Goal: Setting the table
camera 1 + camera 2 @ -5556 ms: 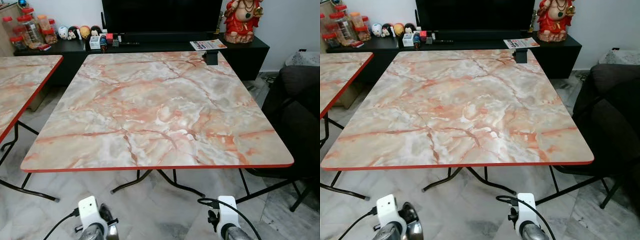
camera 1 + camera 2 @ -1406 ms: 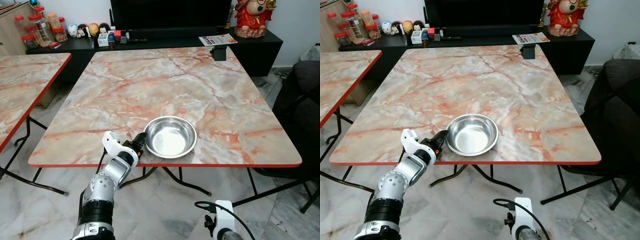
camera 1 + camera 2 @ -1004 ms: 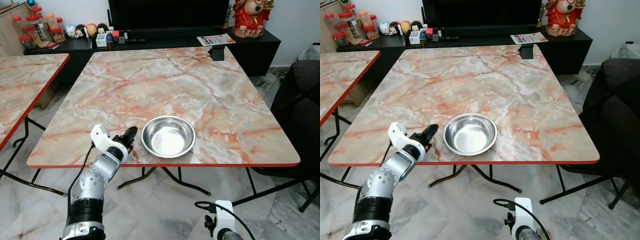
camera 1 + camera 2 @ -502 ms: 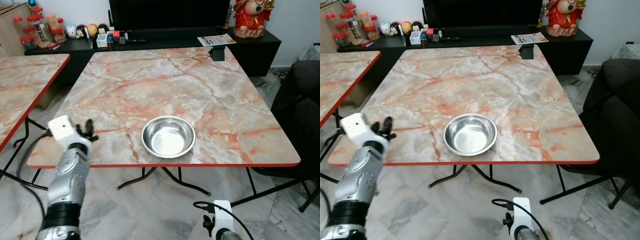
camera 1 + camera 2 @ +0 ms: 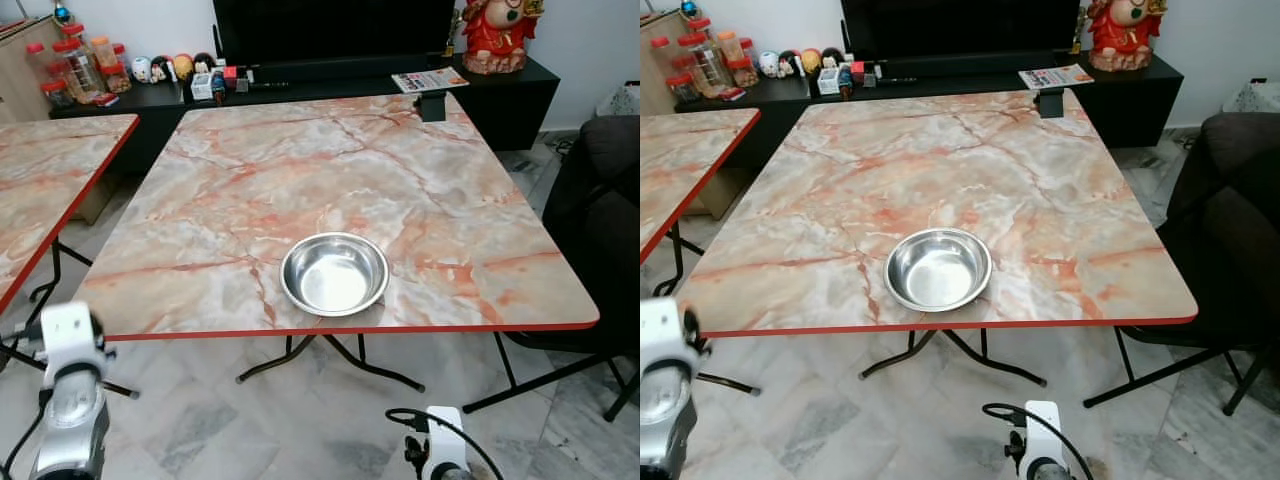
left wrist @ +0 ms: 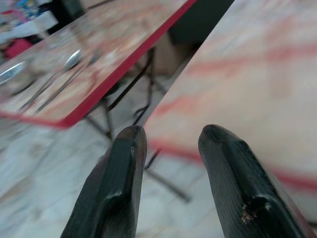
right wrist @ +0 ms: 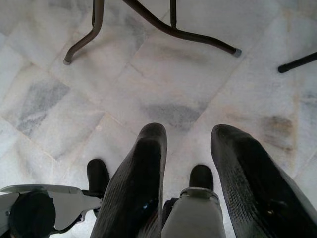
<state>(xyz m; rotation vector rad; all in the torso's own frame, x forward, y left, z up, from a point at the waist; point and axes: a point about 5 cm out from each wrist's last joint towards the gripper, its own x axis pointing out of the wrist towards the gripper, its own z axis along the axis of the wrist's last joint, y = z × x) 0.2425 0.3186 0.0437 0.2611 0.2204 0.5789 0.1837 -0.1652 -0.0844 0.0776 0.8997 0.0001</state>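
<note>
1. The left gripper (image 6: pixel 168 163) has its two black fingers apart with nothing between them; it hangs over the floor at the lower left of the head views, beside the table's near corner. The right gripper (image 7: pixel 185 173) is idle low at the bottom centre, fingers likewise apart, pointing at the marble floor (image 7: pixel 163 74).
2. The steel bowl (image 5: pixel 334 273) sits upright and empty on the marble table (image 5: pixel 330 170), lower centre of the frame, just inside the near red edge.
3. My guess is that it is light, rigid and slick; a pinch across the thin rolled rim should serve best, as the polished wall would likely slip.
4. At the upper left, a second table (image 6: pixel 99 59) carries spoons (image 6: pixel 69 62).
5. Farthest, along the top, a dark cabinet (image 5: pixel 300 85) holds jars (image 5: pixel 75 65).
</note>
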